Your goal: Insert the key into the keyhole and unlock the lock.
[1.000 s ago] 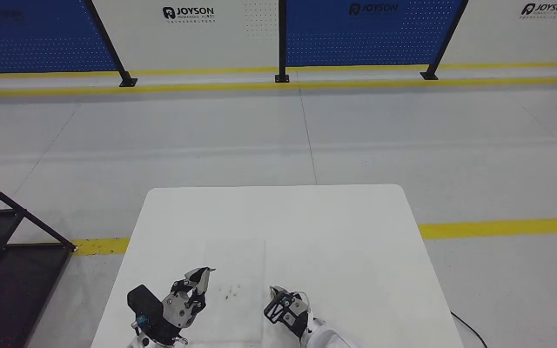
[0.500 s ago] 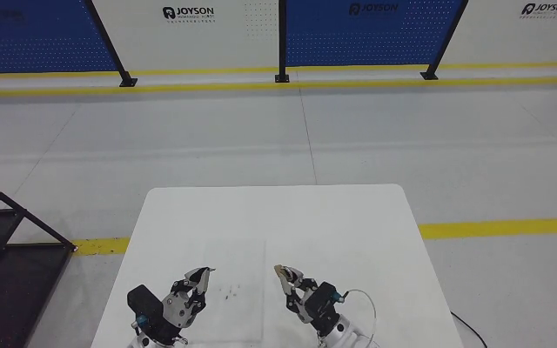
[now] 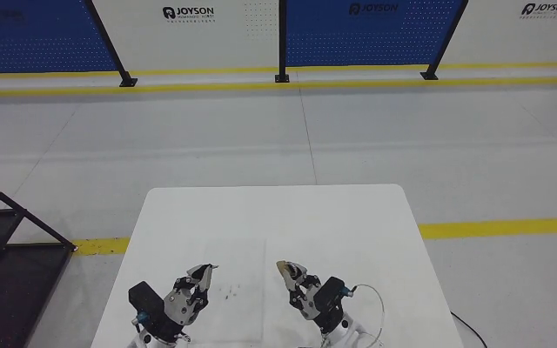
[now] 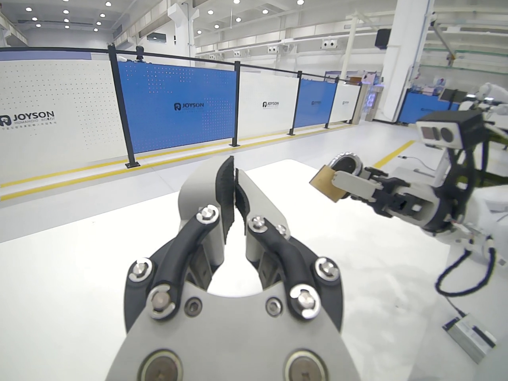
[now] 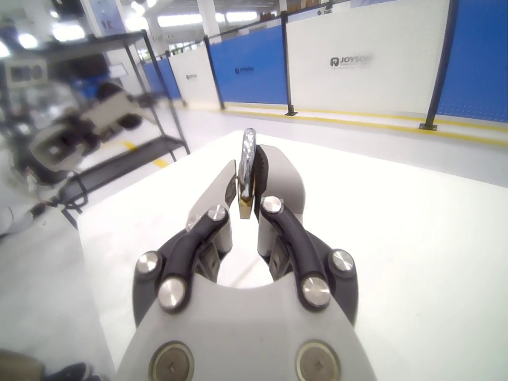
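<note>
brass body and silvery shackle mark the lock [image 5: 246,184], pinched between the fingers of the right gripper [image 5: 247,168] and held off the table [image 3: 348,226] near its front edge. beside it, apart from it, the left gripper [image 4: 234,176] hangs over the same front strip with its black pads [image 4: 225,196] pressed together; whether anything thin lies between them cannot be told. from the left wrist the lock's brass body juts out of the right gripper's fingers. a faint clear sheet [image 3: 248,261] lies on the white table between the two grippers, with a few dark specks [image 3: 228,291] on it. a thin cable [image 3: 376,300] loops beside the right arm. past the table comes pale floor with a yellow line [image 3: 487,229], then a fence of blue and white panels [image 3: 365,30].
</note>
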Controlling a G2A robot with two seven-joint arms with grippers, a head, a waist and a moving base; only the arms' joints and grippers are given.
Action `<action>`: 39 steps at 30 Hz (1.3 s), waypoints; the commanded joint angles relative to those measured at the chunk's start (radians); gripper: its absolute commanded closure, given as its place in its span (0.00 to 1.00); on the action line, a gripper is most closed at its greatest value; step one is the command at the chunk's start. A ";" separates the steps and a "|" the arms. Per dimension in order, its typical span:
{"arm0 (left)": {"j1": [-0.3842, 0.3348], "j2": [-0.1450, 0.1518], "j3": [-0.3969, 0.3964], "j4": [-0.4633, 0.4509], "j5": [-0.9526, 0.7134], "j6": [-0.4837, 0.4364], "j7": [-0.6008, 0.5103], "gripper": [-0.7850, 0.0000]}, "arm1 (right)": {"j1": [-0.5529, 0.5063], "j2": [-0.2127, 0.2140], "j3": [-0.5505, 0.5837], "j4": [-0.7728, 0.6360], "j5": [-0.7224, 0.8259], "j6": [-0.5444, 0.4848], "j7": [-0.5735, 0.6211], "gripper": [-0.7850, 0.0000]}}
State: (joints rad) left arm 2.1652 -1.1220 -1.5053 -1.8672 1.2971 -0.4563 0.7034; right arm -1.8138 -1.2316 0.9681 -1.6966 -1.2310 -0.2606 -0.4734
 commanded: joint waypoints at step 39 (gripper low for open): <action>-0.177 -0.060 0.377 0.091 -0.591 -0.346 0.111 1.00 | 0.152 -0.065 -0.138 0.131 0.809 -0.538 0.014 1.00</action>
State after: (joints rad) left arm 1.9943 -1.1777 -1.1468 -1.7820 0.7217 -0.7918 0.8024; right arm -1.6637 -1.2931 0.8375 -1.5688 -0.4243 -0.7933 -0.4549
